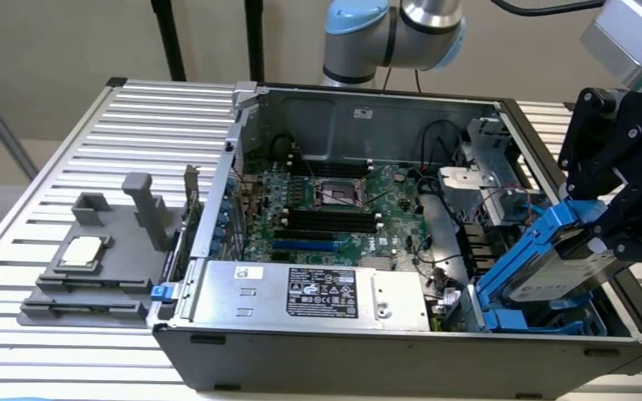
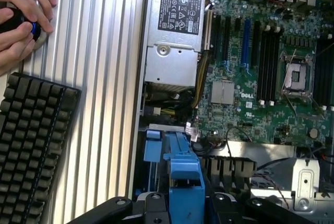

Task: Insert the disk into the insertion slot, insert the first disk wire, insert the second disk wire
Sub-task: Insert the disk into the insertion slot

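Tabletop [image 1: 131,109] of ribbed metal under open computer case [image 1: 410,355], pincer [image 1: 602,236] clamped on the disk [image 1: 553,271].

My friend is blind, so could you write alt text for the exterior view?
Black robot fingers grip a silver disk in a blue carrier, tilted over the blue insertion slot at the exterior view's right of an open desktop computer case, its motherboard exposed.

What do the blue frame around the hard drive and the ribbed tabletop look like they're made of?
Bright blue carrier frame around the silver-grey disk: likely moulded plastic, going by its saturated uniform colour and dull sheen. Ribbed silver tabletop: probably extruded aluminium, matt, with straight parallel grooves and a pale metallic grey.
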Controlling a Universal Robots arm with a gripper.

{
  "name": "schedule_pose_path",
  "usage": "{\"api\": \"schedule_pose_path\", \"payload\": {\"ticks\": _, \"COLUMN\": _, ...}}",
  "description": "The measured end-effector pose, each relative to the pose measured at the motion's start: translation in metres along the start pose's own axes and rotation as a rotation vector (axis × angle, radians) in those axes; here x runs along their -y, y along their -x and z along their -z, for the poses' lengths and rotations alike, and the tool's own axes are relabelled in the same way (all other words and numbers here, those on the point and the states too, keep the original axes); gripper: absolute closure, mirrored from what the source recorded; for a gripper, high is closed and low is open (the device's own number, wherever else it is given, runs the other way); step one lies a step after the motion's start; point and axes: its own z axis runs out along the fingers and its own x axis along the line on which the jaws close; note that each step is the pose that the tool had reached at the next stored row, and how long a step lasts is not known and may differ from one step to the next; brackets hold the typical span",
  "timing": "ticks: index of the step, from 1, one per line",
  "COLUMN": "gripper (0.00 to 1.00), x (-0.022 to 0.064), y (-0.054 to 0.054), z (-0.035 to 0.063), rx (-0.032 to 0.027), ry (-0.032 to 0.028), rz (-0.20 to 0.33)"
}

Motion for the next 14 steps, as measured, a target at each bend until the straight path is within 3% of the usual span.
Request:
{"api": "schedule_pose_path", "payload": {"ticks": 7, "gripper": 0.68, "x": -0.0002, "y": -0.0001, "z": -0.0012, "rx": 0.0005, "ry": -0.001, "rz": 0.0}}
{"api": "schedule_pose_path", "payload": {"ticks": 14, "gripper": 0.68, "x": -0.0003, "y": 0.0005, "z": 0.0071, "rx": 0.0006, "ry": -0.001, "rz": 0.0}}
